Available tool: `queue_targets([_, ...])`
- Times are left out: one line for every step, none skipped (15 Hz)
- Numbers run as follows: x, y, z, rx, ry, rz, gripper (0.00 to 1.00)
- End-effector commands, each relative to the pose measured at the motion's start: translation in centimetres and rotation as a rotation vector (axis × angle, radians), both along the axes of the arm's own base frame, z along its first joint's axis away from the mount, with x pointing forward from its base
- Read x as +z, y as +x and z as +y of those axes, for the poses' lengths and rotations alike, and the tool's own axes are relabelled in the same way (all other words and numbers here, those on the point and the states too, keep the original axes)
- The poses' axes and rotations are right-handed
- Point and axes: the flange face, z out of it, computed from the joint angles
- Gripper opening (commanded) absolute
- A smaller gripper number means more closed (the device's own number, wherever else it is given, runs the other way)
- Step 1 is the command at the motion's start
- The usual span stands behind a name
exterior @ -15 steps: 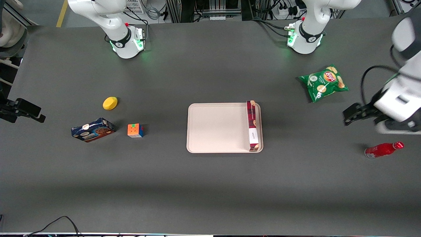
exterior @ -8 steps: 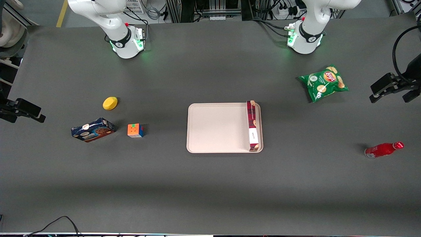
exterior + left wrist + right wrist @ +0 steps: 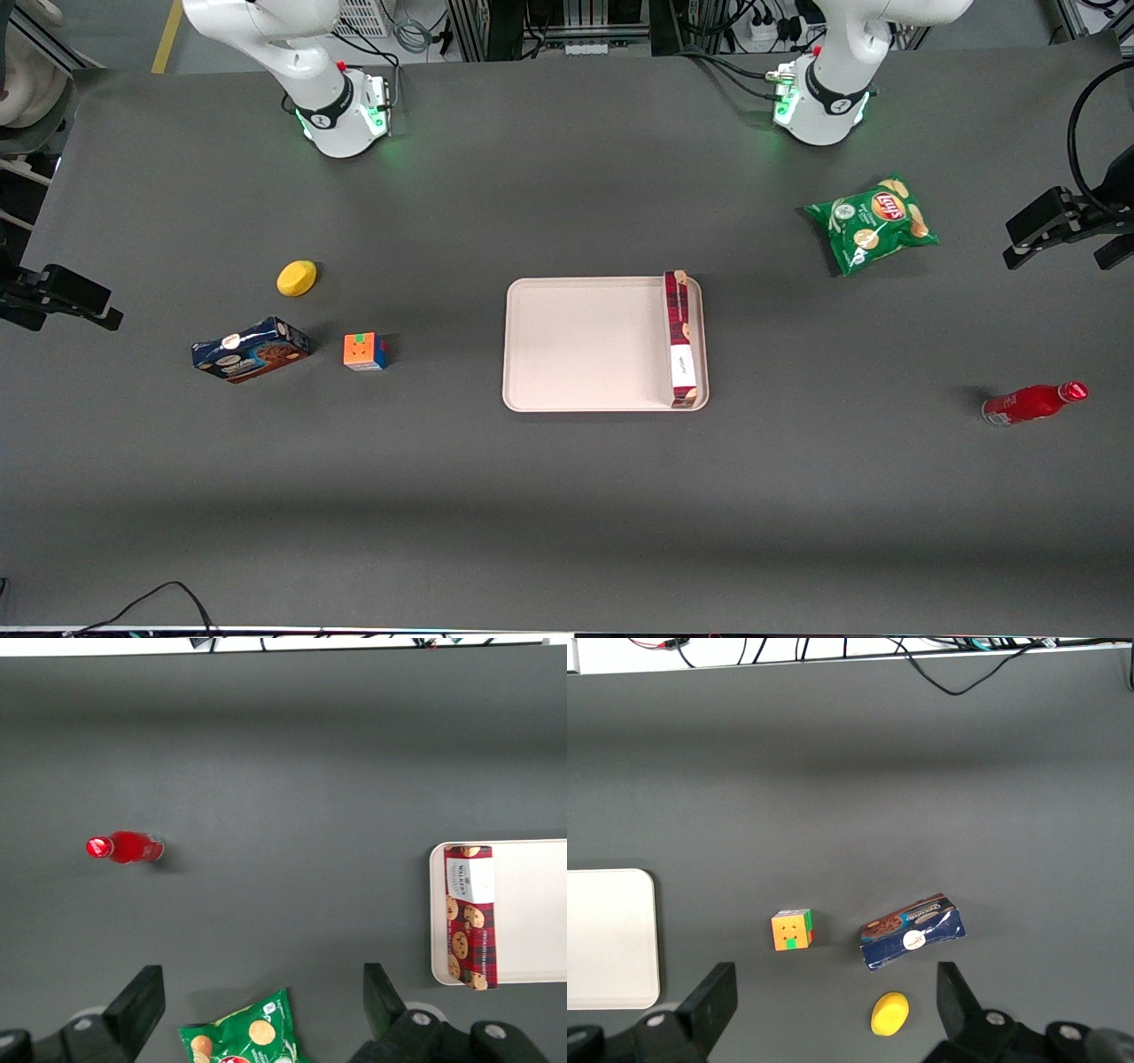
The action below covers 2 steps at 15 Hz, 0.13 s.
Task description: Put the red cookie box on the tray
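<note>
"Cookie box (image 3: 682,338), the red one, where is it right now?"

"It lies flat on the tray (image 3: 585,346). It runs along the short edge of the tray that is toward my working arm's end of the table. From my wrist camera I see it too (image 3: 469,914), inside the tray's rim (image 3: 532,912)."

"So is the job done?"

"I think so. The whole box looks to be on the tray, with nothing hanging over."

"Where is your gripper (image 3: 1067,232)?"

"It is out at my end of the table, well apart from the tray. It hangs high, near the green chip bag (image 3: 871,222). My two fingers (image 3: 142,999) are spread wide, and nothing is between them."

"What should you do now to do it well?"

"I think the best thing is to keep away. The box sits close to the rim, so a bump could push it off. I should not swing low over the chip bag or the red bottle (image 3: 1033,403) lying near my end."

"Anything else to watch?"

"The blue box (image 3: 251,349), the color cube (image 3: 364,352) and the yellow thing (image 3: 297,277) lie toward the parked arm's end. I need not go there."
</note>
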Motion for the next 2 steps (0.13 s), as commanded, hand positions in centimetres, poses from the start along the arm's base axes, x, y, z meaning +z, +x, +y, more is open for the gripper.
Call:
queue_targets([-0.23, -0.09, 0.34, -0.02, 0.031, 0.013, 1.0])
queue_targets([-0.22, -0.07, 0.34, -0.02, 0.031, 0.012, 1.0])
